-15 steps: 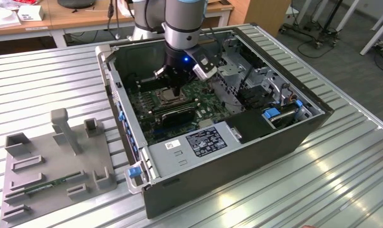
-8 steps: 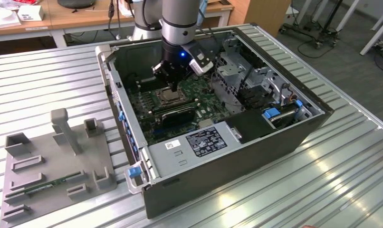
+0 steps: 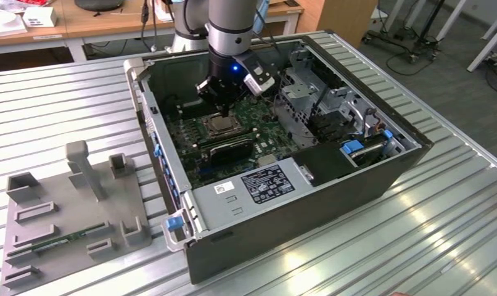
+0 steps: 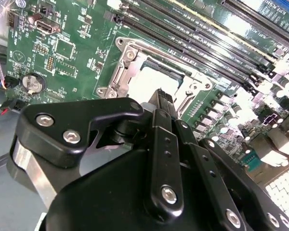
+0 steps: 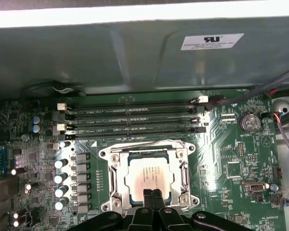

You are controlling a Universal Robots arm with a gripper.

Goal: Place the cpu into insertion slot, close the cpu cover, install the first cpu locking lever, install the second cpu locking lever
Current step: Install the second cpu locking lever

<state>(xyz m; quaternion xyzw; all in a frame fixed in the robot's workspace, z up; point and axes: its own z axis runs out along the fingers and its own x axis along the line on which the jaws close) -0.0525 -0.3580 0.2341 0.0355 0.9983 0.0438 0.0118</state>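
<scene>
- CPU (image 5: 151,176) seated flat in the insertion slot (image 5: 111,180) on the green circuit board (image 5: 231,144); dull tan-silver top facing up, visible in both wrist views (image 4: 154,82).
- Insertion slot lying just beside the long black memory slots (image 5: 135,120), apart from them by a narrow strip of board.
- CPU cover (image 5: 147,150) seen as a silvery frame around the chip, its cut-out centre leaving the chip top exposed; cannot tell whether fully down or latched.
- Tool (image 5: 152,198) hanging directly over the near edge of the CPU, fingertips pressed together with no gap between them, nothing pinched; contact with the chip top not resolvable.
- Same tool in the second wrist view (image 4: 163,98): black fingers (image 4: 164,139) closed side by side, tips ending at the slot's rim.
- Exterior view: arm reaching down into the open computer case (image 3: 314,203), tool (image 3: 222,113) just above the slot (image 3: 221,126) near the middle of the board.
- Coin cell battery (image 5: 251,122) on the board, well apart from the slot.
- Case lying on its side on the ribbed metal tabletop (image 3: 446,246).
- Grey fixture tray (image 3: 68,216) on the tabletop toward the exterior view's left, apart from the case.
</scene>
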